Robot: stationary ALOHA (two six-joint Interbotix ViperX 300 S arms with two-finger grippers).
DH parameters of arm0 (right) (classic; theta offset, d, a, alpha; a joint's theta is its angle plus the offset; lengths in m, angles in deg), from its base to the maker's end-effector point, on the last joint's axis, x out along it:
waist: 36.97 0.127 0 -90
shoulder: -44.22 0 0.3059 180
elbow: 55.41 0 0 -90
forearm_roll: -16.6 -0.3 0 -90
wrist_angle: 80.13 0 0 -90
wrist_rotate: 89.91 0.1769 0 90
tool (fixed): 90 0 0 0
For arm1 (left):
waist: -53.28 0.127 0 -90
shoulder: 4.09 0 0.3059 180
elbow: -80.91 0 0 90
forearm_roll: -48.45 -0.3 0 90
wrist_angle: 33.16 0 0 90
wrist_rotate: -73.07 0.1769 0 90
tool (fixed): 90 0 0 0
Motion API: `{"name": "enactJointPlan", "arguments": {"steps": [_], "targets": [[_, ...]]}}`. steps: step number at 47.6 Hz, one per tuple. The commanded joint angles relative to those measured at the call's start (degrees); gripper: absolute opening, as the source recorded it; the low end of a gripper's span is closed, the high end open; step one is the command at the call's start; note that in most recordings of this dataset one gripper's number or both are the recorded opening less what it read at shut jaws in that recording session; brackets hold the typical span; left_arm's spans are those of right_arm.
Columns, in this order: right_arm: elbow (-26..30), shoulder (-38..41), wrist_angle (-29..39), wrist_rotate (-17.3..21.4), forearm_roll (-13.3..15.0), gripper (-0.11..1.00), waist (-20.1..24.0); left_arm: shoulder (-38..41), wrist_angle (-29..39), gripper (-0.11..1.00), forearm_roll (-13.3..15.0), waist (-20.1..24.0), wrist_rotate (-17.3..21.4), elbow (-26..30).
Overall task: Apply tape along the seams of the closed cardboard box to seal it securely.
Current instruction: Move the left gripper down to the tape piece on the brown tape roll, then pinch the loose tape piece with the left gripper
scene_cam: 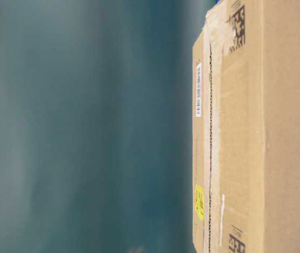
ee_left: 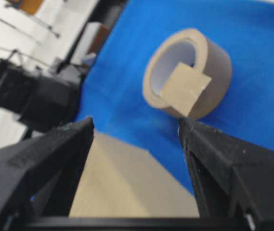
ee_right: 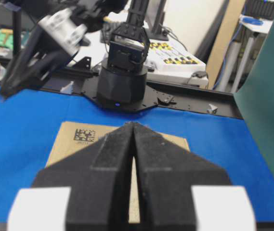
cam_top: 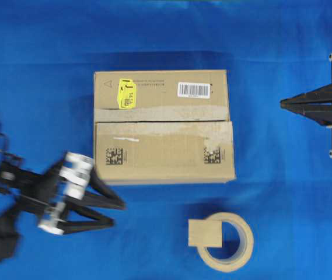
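Centrally cardboard box [cam_top: 164, 126], blue cloth [cam_top: 282, 192] all around

This is a robotics lab or research workshop; the work surface is a table spread with a bright blue cloth [cam_top: 166, 35], bolted at its far edge to a black perforated metal base plate [ee_right: 185, 94] carrying a black robot-arm pedestal [ee_right: 122, 84]. Beyond it stand a cluttered white bench with yellow-and-black marked boards [ee_right: 175, 55], loose cables, and black equipment cases [ee_left: 35, 96] on a pale floor.
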Motion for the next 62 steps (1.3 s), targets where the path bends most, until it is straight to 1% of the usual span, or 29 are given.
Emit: {"name": "enactJointPlan", "arguments": {"steps": [1, 8, 14, 20, 22, 28, 35, 44, 46, 50, 57, 62], "targets": [[1.58, 0.44, -0.7, -0.18, 0.62, 0.0, 0.0, 5.01, -0.26, 0.68, 0.18, -0.09, 0.79, 5.36], [1.49, 0.53, -0.44, -0.18, 1.49, 0.0, 0.0, 14.15, 1.67, 0.67, 0.18, 0.0, 4.31, 13.01], [1.41, 0.53, -0.35, -0.18, 1.76, 0.0, 0.09, 20.21, 2.29, 0.67, 0.18, -0.18, 5.62, 18.11], [1.49, 0.62, 0.26, -0.09, 2.02, 0.0, 0.7, 25.05, 2.46, 0.67, 0.18, 0.0, 6.86, 21.62], [1.49, 0.53, 0.44, -0.09, 2.2, 0.0, 0.88, 26.89, 2.46, 0.66, 0.18, 0.35, 7.91, 22.85], [1.41, 0.62, 1.05, -0.09, 2.64, 0.0, 1.41, 30.5, 2.46, 0.66, 0.26, 0.79, 10.02, 25.58], [1.32, 0.7, 1.41, -0.18, 3.08, 0.0, 1.67, 32.96, 2.81, 0.66, 0.26, 1.32, 11.34, 28.04], [1.23, 1.41, 1.41, -0.18, 3.16, 0.0, 1.85, 32.96, 4.57, 0.64, 0.35, 2.37, 11.69, 27.6], [1.23, 1.58, 1.32, -0.18, 3.08, 0.0, 1.93, 32.87, 5.1, 0.62, 0.35, 2.55, 11.69, 27.42], [1.14, 1.93, 1.41, -0.09, 3.08, 0.0, 1.93, 32.7, 6.42, 0.54, 0.35, 2.81, 11.69, 26.98], [1.14, 2.37, 1.23, -0.18, 3.16, 0.0, 1.93, 32.61, 7.12, 0.35, 0.35, 2.81, 11.95, 26.81], [1.14, 2.46, 1.05, -0.18, 3.16, 0.0, 1.93, 32.43, 7.38, 0.22, 0.35, 2.99, 13.1, 26.37]]}}
